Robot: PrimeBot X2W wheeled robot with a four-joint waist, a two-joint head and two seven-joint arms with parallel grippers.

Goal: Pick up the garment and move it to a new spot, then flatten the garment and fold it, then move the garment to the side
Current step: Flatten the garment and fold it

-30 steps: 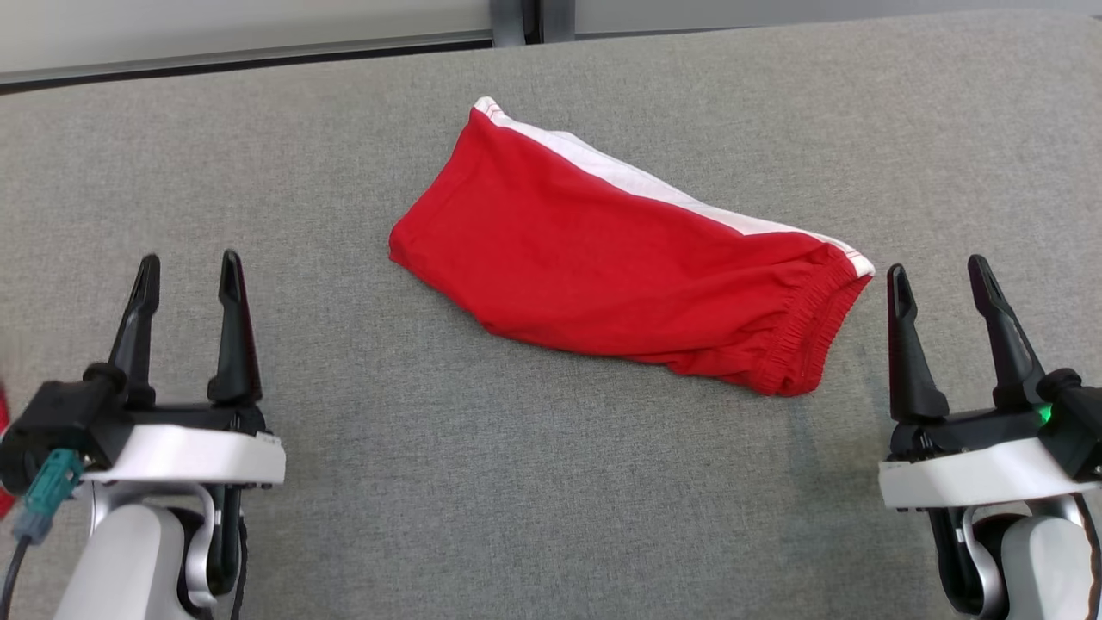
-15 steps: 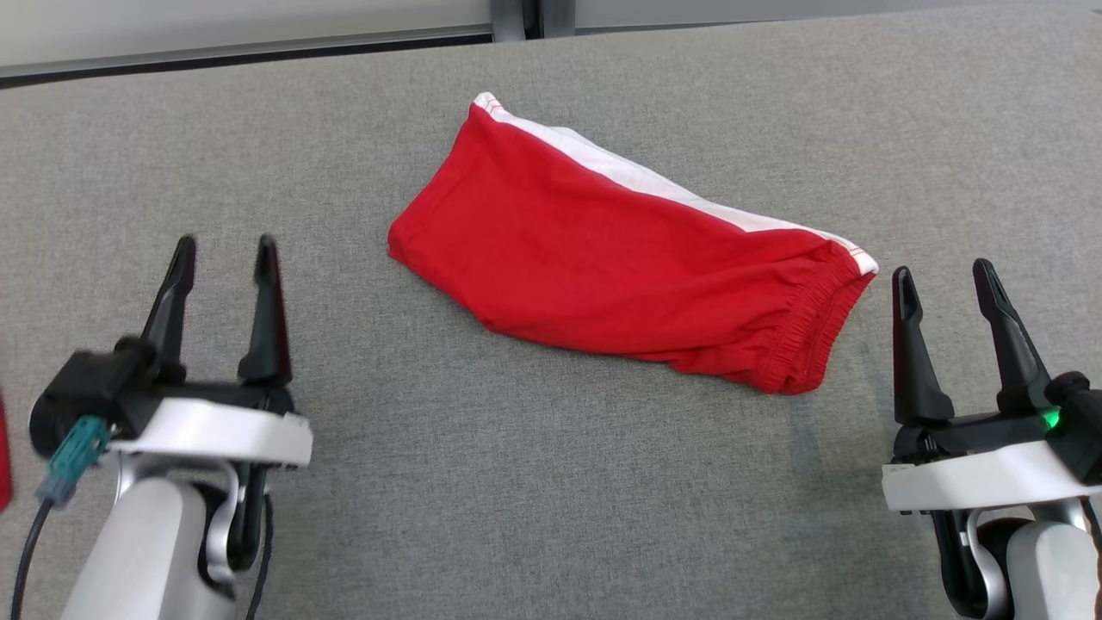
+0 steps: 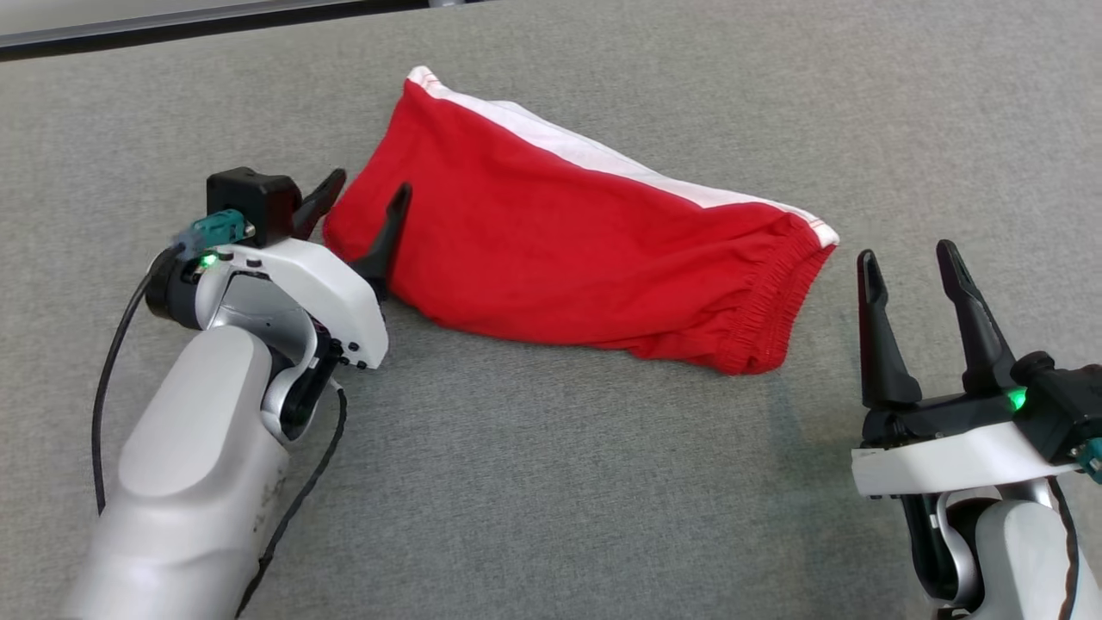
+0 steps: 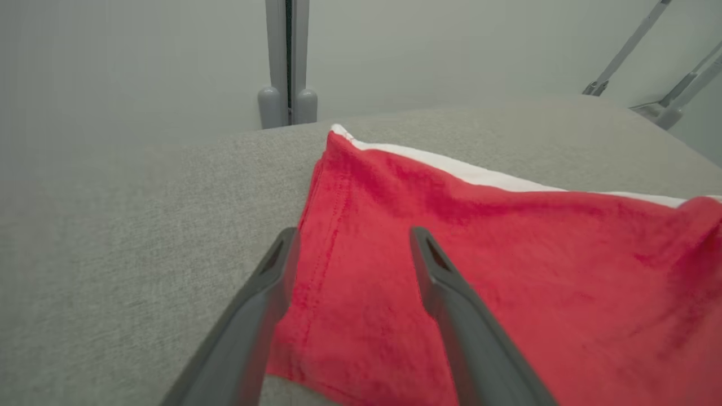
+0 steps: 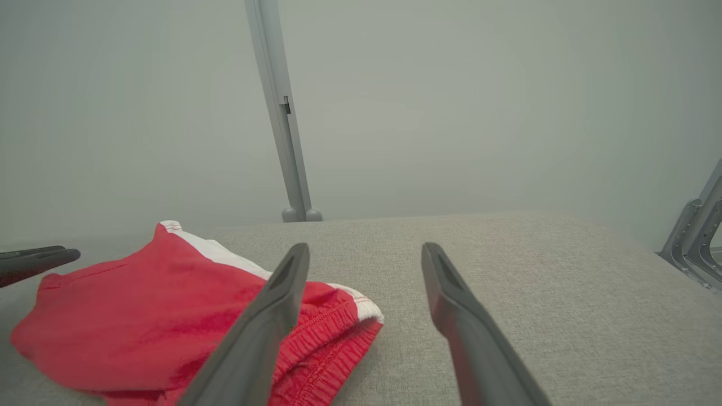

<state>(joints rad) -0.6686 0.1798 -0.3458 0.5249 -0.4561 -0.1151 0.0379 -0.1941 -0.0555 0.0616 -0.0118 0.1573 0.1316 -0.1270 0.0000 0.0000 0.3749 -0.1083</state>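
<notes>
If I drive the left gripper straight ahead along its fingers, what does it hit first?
The red shorts: the open left gripper points at their leg hem, a finger on each side of that edge. Its height over the cloth is unclear.

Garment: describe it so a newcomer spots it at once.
A grey fabric-covered table spans the head view. Near its middle lie flattened red shorts, the open left gripper at the hem end, the right gripper beside the gathered waistband. Bright red cloth with a white stripe along the far edge sets them apart.

One garment (image 3: 568, 250), one grey surface (image 3: 551, 482), two tools: left tool (image 3: 370, 182), right tool (image 3: 905, 251).
</notes>
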